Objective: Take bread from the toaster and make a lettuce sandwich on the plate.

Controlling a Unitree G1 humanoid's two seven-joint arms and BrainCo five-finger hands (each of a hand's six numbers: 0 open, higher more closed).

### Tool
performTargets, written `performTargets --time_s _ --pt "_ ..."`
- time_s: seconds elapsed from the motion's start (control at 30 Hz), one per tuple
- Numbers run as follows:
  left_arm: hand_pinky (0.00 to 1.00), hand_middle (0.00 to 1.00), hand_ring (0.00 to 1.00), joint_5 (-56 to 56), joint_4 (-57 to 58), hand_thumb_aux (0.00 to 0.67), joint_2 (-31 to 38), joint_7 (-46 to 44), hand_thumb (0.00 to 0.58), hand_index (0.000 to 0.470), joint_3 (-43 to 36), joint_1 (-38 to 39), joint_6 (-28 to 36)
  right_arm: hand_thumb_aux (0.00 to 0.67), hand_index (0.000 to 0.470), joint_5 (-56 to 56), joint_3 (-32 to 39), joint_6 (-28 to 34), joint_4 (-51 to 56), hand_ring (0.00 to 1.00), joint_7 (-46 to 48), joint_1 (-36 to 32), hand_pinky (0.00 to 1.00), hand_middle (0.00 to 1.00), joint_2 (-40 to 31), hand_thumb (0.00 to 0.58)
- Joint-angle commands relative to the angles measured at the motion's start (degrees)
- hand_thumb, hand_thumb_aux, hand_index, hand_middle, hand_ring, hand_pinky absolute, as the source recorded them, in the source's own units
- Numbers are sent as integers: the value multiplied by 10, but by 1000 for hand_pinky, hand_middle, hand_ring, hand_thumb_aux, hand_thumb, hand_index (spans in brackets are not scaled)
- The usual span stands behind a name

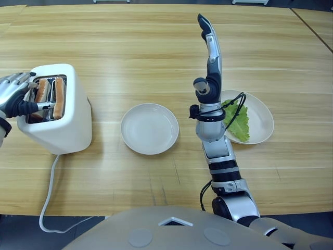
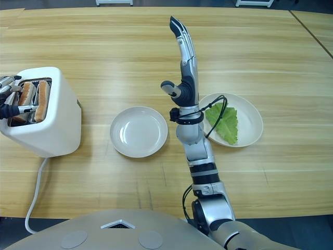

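A white toaster (image 1: 65, 130) stands at the left of the table with two toasted bread slices upright in its slots. My left hand (image 1: 14, 96) is at the toaster's left side, its fingers and thumb spread open over the top of the left bread slice (image 1: 41, 91). The right slice (image 1: 59, 96) stands free. An empty white plate (image 1: 150, 128) lies in the middle. My right hand (image 1: 210, 57) is held upright above the table between the plate and the lettuce, fingers straight, holding nothing. A green lettuce leaf (image 1: 237, 121) lies in a white dish (image 1: 263, 117) at the right.
The toaster's white cord (image 1: 49, 192) runs off the near table edge. The wooden table (image 1: 130, 47) stretches far behind the dishes. My right forearm (image 1: 218, 151) rises close beside the lettuce dish.
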Motion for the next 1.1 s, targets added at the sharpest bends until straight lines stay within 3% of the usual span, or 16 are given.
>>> performTargets --time_s 0.03,0.3,0.37,0.43,0.57,0.67,0.83,0.97,1.0,1.1 --pt "0 0 0 35 -3 0 11 41 0 0 12 -24 -12 0 0 2 2 -2 5 0 2 -3 0 0 0 0" --pt "0 0 0 18 3 29 -8 67 49 20 23 -41 -41 0 0 3 3 -4 3 0 4 -2 0 0 -2 0" --pt "0 0 0 6 7 63 -16 70 104 44 28 -43 -43 0 0 2 4 -3 3 0 4 -2 0 0 -2 0" --pt "0 0 0 -10 23 68 -24 65 112 48 29 -45 -43 0 0 1 4 -3 3 0 4 -2 0 0 -1 0" --pt "0 0 0 -20 60 116 -30 64 183 81 19 -39 -48 0 0 -3 7 -4 3 0 3 -4 0 0 -2 0" --pt "0 0 0 -19 78 116 -33 62 183 81 8 -34 -53 0 0 -5 7 -5 3 0 3 -4 0 0 -5 0" --pt "0 0 0 -23 79 189 -33 69 281 133 7 -33 -54 0 0 -5 8 -6 3 0 4 -4 0 0 -6 0" --pt "0 0 0 -12 54 118 -25 75 187 83 29 -23 -38 0 0 -5 7 -7 4 0 3 -4 0 0 -7 0" --pt "0 0 0 -11 45 71 -23 78 116 50 39 -20 -33 0 0 -5 7 -8 5 0 3 -4 0 0 -7 0" --pt "0 0 0 -14 27 8 -21 82 14 6 70 -16 -25 0 0 -7 7 -8 5 0 1 -4 0 0 -6 0"
